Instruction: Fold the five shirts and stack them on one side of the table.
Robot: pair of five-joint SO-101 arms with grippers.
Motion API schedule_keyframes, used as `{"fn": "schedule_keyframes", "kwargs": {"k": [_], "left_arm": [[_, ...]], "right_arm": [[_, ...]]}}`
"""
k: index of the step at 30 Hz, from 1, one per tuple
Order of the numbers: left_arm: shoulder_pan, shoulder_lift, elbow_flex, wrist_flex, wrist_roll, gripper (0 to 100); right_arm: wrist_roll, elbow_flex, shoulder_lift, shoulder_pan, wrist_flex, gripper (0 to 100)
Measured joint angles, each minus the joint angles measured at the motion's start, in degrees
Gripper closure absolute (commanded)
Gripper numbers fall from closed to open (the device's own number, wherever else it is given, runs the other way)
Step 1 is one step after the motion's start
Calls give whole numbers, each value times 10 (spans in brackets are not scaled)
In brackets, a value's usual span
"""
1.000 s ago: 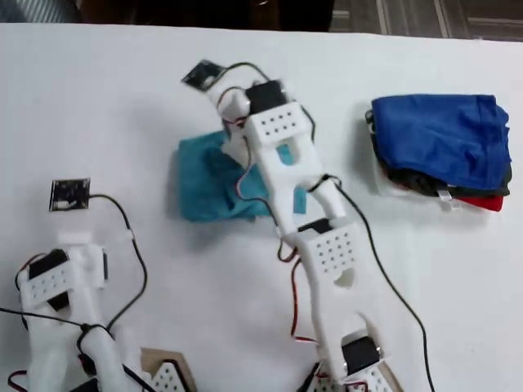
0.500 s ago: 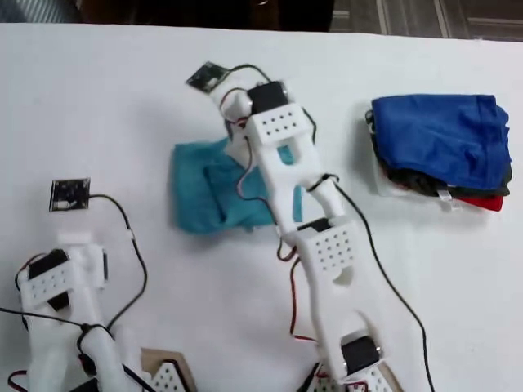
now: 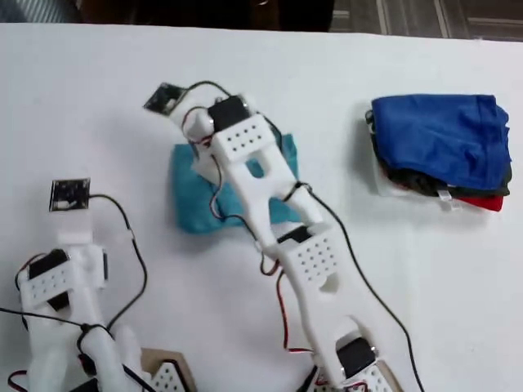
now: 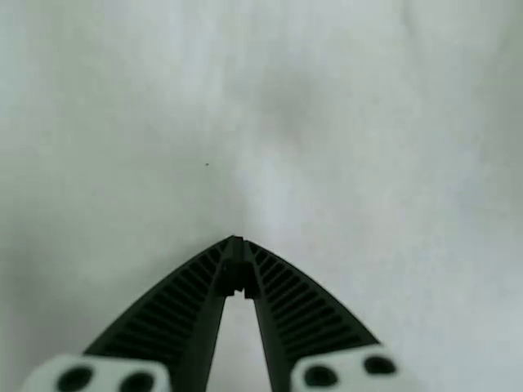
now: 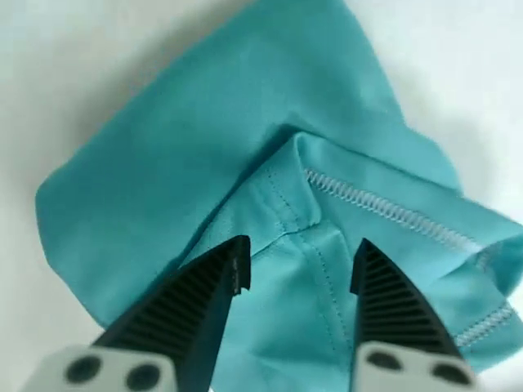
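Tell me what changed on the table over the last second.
The right tool swung toward the left arm's side across the teal shirt and now hangs open over it. The shirt's edge on that side spread slightly and lies flatter. The left tool, shut over bare table, and the stack of folded shirts stayed put.

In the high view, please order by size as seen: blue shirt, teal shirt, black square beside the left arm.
Tied first: blue shirt and teal shirt; the right arm covers part of the teal one, so unranked.
Smallest: black square.
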Motion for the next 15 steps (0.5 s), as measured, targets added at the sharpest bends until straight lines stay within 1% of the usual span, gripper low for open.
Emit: {"fn": "schedule_keyframes", "kwargs": {"k": [3,11,13,15], "left_arm": [[0,0,0,-4,0,973],[0,0,2,-9,0,973],[0,0,2,-9,0,973],[0,0,2,-9,0,973]], "right_arm": [[0,28,0,1,0,790],[0,39,0,1,-15,798],[0,39,11,2,-18,848],[0,39,23,2,-18,926]]}}
